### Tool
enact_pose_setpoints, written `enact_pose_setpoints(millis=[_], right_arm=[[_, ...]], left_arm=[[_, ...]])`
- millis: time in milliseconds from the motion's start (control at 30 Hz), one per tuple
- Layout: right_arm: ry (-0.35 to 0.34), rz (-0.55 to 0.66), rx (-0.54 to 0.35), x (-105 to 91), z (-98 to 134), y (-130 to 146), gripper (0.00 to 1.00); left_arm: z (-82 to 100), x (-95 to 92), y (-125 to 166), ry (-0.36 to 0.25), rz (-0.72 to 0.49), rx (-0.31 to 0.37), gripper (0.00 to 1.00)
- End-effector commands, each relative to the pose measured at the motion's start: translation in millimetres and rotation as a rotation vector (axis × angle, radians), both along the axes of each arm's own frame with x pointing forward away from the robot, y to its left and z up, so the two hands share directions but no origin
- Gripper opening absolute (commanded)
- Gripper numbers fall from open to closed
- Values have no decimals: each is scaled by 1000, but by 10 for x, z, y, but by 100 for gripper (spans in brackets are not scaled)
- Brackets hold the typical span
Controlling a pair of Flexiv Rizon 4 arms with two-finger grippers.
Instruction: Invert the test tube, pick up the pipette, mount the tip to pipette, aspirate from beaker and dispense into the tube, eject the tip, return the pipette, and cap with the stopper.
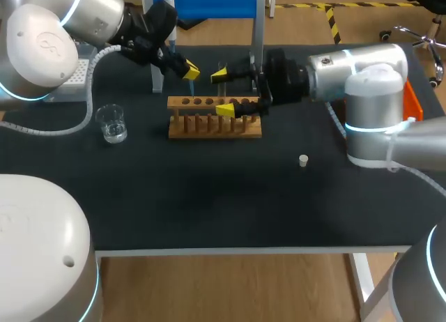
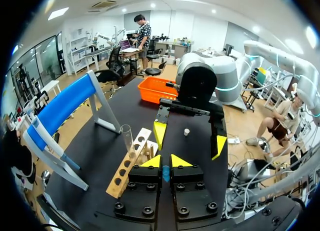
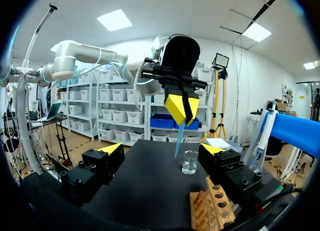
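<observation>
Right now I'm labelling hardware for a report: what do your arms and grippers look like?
The left arm and right arm are rounded silver-white shells with glowing light-blue joint rings and a white spiral-wrapped cable. The left gripper and right gripper are black bolted blocks with yellow wedge tips.

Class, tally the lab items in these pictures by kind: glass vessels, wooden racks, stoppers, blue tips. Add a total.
Glass vessels: 2 (beaker, test tube)
Wooden rack: 1
Stopper: 1
Blue tip: 1 (in left gripper)
Total: 5
</observation>
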State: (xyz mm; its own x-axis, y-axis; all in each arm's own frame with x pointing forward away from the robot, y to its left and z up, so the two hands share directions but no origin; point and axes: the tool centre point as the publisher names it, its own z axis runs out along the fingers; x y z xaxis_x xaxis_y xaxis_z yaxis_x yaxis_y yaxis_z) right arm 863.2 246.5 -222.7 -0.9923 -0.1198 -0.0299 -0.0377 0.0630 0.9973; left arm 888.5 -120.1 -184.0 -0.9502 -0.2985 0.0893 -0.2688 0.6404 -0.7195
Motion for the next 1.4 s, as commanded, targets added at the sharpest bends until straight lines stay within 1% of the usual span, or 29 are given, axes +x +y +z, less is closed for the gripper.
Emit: enact_pose_setpoints(millis=[33, 67, 400, 767, 1133, 1200, 1233, 1267, 1400], right_arm=[[9, -5, 13, 35, -25, 118, 100], [20, -6, 21, 38, -17, 134, 100], [41, -9, 46, 55, 68, 289, 100], [81, -20, 54, 95, 48, 443, 100], [85, -29, 56, 143, 40, 554, 100], [81, -30, 55, 149, 42, 567, 71], [79, -30, 55, 151, 44, 571, 60], [78, -30, 55, 154, 45, 574, 45], [78, -31, 56, 165, 45, 590, 38]], left_arm=[[15, 3, 7, 4, -2, 4, 0], [15, 3, 7, 4, -2, 4, 0], [15, 3, 7, 4, -2, 4, 0], [15, 3, 7, 4, -2, 4, 0], [15, 3, 7, 4, -2, 4, 0], [15, 3, 7, 4, -2, 4, 0], [15, 3, 7, 4, -2, 4, 0], [15, 3, 7, 4, -2, 4, 0], [15, 3, 7, 4, -2, 4, 0]])
